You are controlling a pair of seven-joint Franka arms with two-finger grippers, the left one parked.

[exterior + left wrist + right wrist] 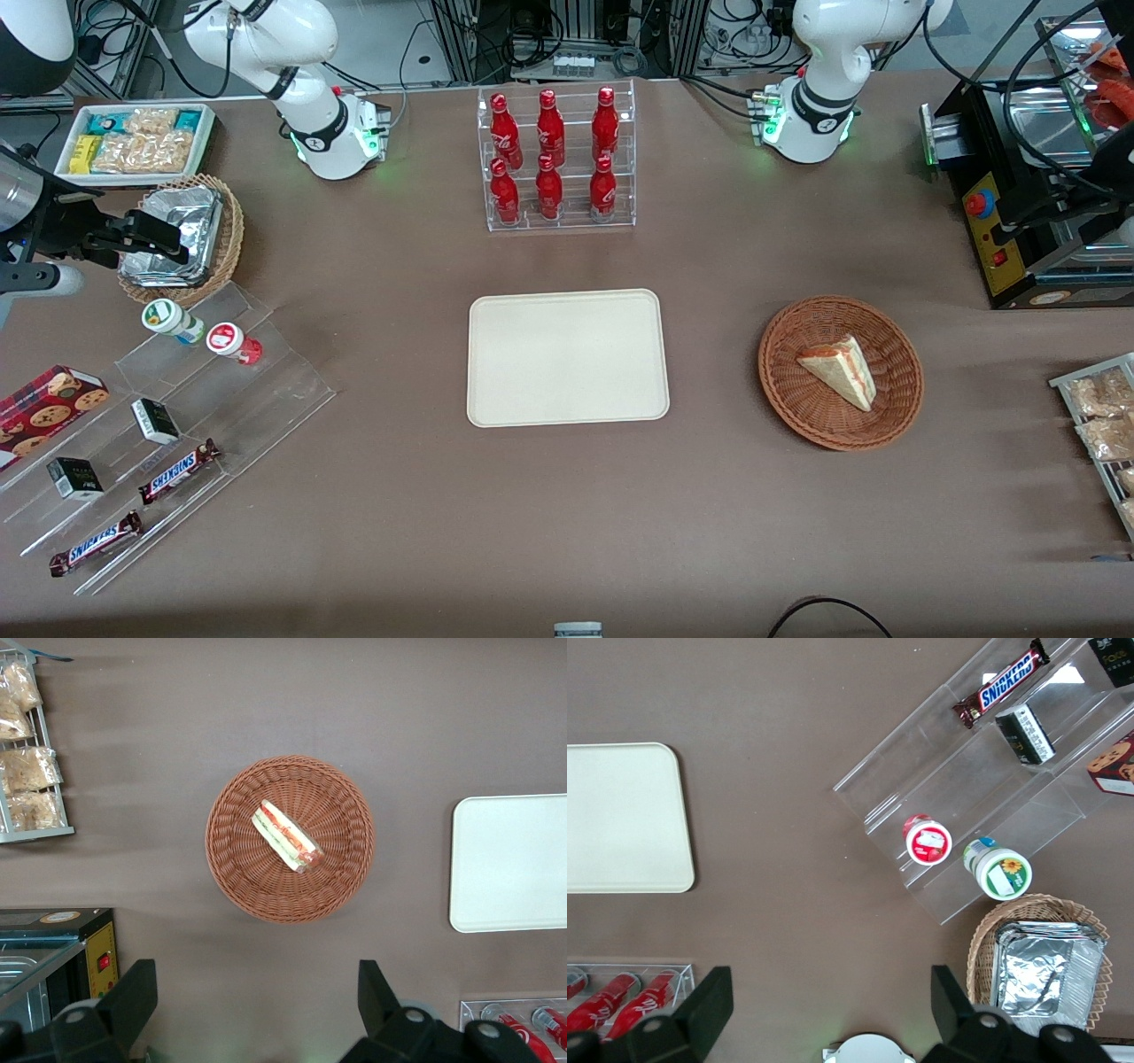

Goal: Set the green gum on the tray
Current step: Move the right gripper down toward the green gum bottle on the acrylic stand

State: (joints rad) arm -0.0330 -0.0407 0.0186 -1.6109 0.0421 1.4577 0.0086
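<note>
In the front view, the gripper (151,232) is at the left edge of the frame, high above a wicker basket with foil packs (182,239), and it carries nothing. The green gum (170,320) stands just below that basket in the frame, on the top step of the clear acrylic rack (177,416), with the red-lidded bottle (232,342) just beside it. The tray (567,357) lies bare in the middle of the frame on the brown worktop (567,514), well apart from the rack.

In the left wrist view, a large part of the tray (509,864) shows at the right side, and a round basket with a sandwich (290,838) is in the centre. The gum is not in this view.

In the right wrist view, the two dark fingers (700,1010) are spread wide and nothing is between them. The green gum (998,868) and the red-lidded bottle (927,839) show their lids upward on the rack (966,780), almost touching each other.

I judge that the pick has not started yet. The main risk is the red bottle: it looks alike and stands so close that a finger may come down on it, push it off the step, or the wrong bottle may be taken. The step is narrow and smooth, so the gum could also tip if one finger touches it first. The foil basket (1041,970) nearby leaves little room on that side.
</note>
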